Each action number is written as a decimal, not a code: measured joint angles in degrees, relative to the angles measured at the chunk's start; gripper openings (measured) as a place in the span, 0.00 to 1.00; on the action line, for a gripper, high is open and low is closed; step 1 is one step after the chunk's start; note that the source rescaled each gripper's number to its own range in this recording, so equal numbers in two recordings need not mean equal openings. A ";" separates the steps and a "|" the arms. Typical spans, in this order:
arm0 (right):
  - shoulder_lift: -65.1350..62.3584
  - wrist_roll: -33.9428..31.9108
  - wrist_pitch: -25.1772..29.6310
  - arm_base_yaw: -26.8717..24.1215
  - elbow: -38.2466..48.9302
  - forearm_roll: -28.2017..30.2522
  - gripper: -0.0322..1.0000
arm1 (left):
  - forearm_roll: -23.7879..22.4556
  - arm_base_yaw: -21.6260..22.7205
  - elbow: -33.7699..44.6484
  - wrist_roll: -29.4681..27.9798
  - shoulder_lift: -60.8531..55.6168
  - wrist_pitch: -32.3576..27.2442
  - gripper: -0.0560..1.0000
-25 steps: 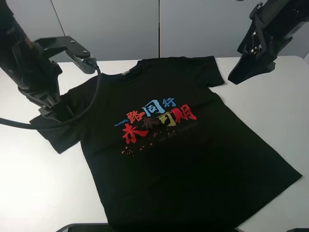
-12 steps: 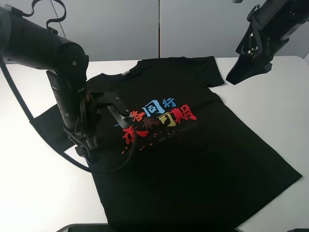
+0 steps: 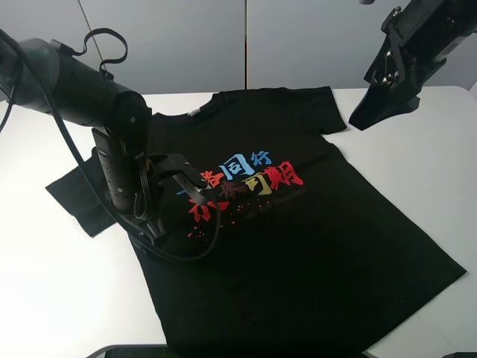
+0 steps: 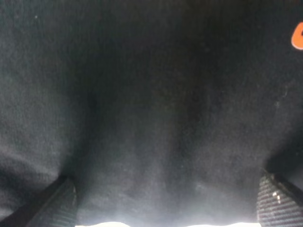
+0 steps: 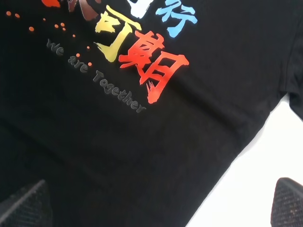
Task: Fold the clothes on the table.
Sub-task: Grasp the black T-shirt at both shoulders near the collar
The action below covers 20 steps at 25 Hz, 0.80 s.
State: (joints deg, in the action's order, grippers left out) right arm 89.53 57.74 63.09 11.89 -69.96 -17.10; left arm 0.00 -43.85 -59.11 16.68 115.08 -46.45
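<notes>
While one black T-shirt lies spread, left claw gaping over it, right claw gaping, empty.

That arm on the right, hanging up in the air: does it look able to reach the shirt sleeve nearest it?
Probably yes. The right gripper hangs open above the table, just beside that sleeve, with nothing between them. The left gripper is low over the opposite side of the shirt.

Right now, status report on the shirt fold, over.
Left gripper open, low on the black T-shirt, near its sleeve. Right gripper open, raised at far right. T-shirt flat, unfolded. Left arm's cable trails over the print.
</notes>
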 joint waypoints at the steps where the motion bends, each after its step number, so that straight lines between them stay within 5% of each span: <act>1: 0.00 0.00 -0.09 0.00 0.00 0.00 1.00 | 0.00 0.00 0.00 0.00 0.00 0.00 1.00; 4: 0.00 0.00 -0.09 0.00 0.00 0.00 1.00 | -0.46 -0.10 0.00 -0.09 0.03 0.00 0.99; 6: 0.00 0.00 -0.09 0.00 0.00 0.00 1.00 | -1.44 -0.10 0.00 -0.09 0.25 0.15 0.90; 13: 0.10 0.00 -0.09 1.32 0.00 4.28 1.00 | -2.31 0.01 -0.15 -0.09 0.36 0.96 0.11; 20: 5.51 0.03 -2.44 4.59 0.00 8.40 1.00 | -1.96 0.01 -0.15 0.02 0.36 0.96 0.06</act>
State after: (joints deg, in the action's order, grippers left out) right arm 95.04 57.77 60.65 16.48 -69.96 -8.70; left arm -1.96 -43.85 -59.26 16.70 115.43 -45.48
